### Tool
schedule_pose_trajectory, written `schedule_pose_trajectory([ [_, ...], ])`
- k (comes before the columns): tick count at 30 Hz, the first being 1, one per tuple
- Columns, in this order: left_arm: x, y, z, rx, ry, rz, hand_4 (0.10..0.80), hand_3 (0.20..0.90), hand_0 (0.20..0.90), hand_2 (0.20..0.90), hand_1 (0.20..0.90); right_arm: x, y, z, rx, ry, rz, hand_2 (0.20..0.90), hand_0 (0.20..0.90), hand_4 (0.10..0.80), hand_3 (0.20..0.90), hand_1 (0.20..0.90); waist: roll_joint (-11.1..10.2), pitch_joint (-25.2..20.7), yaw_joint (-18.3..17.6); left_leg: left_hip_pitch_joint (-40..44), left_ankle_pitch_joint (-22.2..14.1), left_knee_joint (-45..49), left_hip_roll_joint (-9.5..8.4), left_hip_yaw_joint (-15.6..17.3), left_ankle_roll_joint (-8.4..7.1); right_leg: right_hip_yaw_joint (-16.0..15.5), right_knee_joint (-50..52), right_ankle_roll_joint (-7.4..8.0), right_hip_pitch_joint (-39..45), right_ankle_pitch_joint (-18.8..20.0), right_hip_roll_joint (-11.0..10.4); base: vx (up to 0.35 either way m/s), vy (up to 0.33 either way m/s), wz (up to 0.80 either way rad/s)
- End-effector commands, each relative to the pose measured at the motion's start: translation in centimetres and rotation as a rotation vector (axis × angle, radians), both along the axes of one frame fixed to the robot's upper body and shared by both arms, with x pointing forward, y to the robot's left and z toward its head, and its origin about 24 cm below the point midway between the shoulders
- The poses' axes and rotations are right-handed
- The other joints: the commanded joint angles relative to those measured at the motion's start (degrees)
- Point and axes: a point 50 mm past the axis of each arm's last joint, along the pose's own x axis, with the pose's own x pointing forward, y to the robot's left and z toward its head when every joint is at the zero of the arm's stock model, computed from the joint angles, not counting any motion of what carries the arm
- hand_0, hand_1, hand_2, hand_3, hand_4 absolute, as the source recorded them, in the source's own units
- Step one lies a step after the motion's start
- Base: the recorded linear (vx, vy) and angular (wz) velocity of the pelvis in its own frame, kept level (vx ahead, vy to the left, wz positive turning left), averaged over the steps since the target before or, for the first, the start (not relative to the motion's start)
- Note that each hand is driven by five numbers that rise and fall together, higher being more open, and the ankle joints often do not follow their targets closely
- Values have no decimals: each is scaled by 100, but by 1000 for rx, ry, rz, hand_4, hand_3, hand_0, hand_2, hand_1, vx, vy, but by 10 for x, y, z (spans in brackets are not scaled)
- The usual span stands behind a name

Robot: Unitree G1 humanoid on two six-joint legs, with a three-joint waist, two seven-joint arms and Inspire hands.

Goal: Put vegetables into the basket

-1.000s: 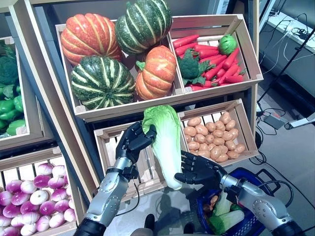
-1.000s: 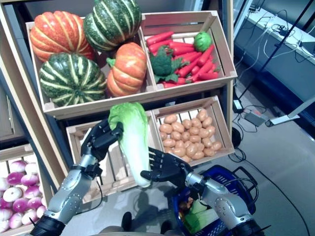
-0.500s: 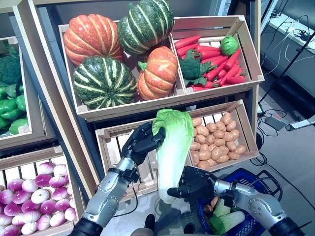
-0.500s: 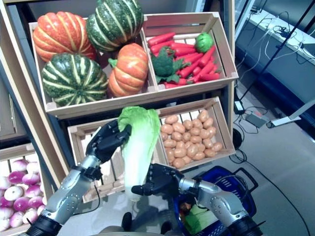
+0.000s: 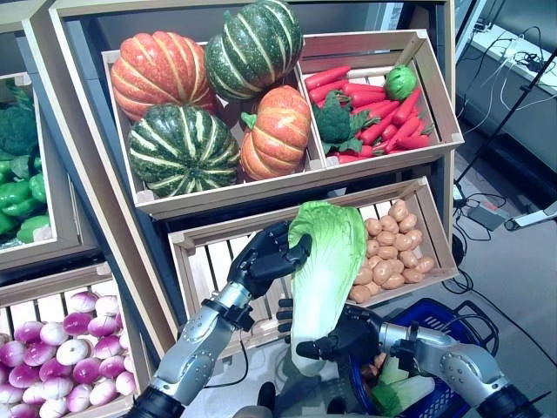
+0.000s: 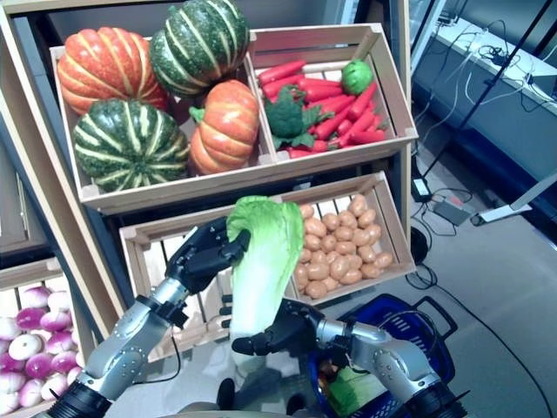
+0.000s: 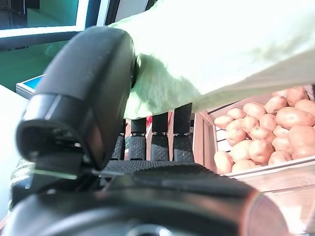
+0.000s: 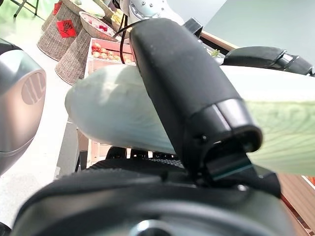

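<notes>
A long napa cabbage [image 5: 322, 261] with a pale green leafy top and a white stem is held upright in front of the stand's lower crates. My left hand [image 5: 265, 259] is shut on its leafy top; its thumb [image 7: 83, 108] presses the leaves [image 7: 221, 54]. My right hand [image 5: 350, 335] is open round the white stem end, with its thumb [image 8: 182, 88] across the stem [image 8: 113, 118]. The blue basket [image 5: 432, 306] stands on the floor just right of and below the right hand. Green-and-white leafy vegetables [image 5: 396, 390] lie in it.
A wooden stand with slanted crates rises behind the hands. Its potato crate [image 5: 396, 252] is right behind the cabbage and a slatted crate [image 5: 204, 261] is behind the left hand. Cables and a stand's legs [image 5: 487, 213] lie on the floor at the right.
The left hand has moved the cabbage to the right, towards the basket. The right hand, spread beside the stem a second ago, is now open round it.
</notes>
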Motion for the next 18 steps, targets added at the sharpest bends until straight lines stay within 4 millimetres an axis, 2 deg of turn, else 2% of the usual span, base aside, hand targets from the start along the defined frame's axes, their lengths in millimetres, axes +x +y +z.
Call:
schedule_pose_trajectory([
  [1,11,-28,56,-138,-269,-138,400,300,300,300,300,3,36,40,261,-139,157,300,300,400,300,300,-173,-516,68,256,-443,9,173,8,-172,50,7,293,-150,476,-454,0,0,0],
  [12,11,-27,54,-126,-266,-144,400,300,300,300,300,4,35,39,287,-130,110,300,300,400,300,300,-148,-513,69,263,-448,11,170,-25,-162,63,22,294,-144,462,-469,0,0,0],
  [13,11,-27,54,-123,-265,-141,499,448,448,448,448,5,35,39,295,-135,98,300,300,400,300,300,-141,-516,70,267,-452,12,168,-31,-159,65,26,297,-139,457,-474,0,0,0],
  [14,11,-26,54,-122,-265,-141,576,564,564,564,564,5,34,39,298,-136,95,300,300,400,300,300,-139,-515,71,269,-453,11,167,-34,-159,65,24,296,-135,456,-475,0,0,0],
  [15,11,-26,54,-121,-267,-143,767,851,851,851,851,5,34,40,309,-136,85,300,300,400,300,300,-136,-513,75,272,-456,12,166,-39,-159,62,24,295,-129,453,-479,0,0,0],
  [16,11,-26,53,-117,-267,-142,800,900,900,900,900,6,33,40,315,-136,78,300,300,400,300,300,-134,-513,80,273,-460,13,165,-44,-158,60,25,296,-126,448,-482,0,0,0],
  [18,11,-24,53,-114,-263,-137,800,900,900,900,900,7,32,40,326,-144,53,300,300,400,300,300,-129,-512,90,272,-464,17,163,-56,-160,56,30,301,-125,444,-488,0,0,0],
])
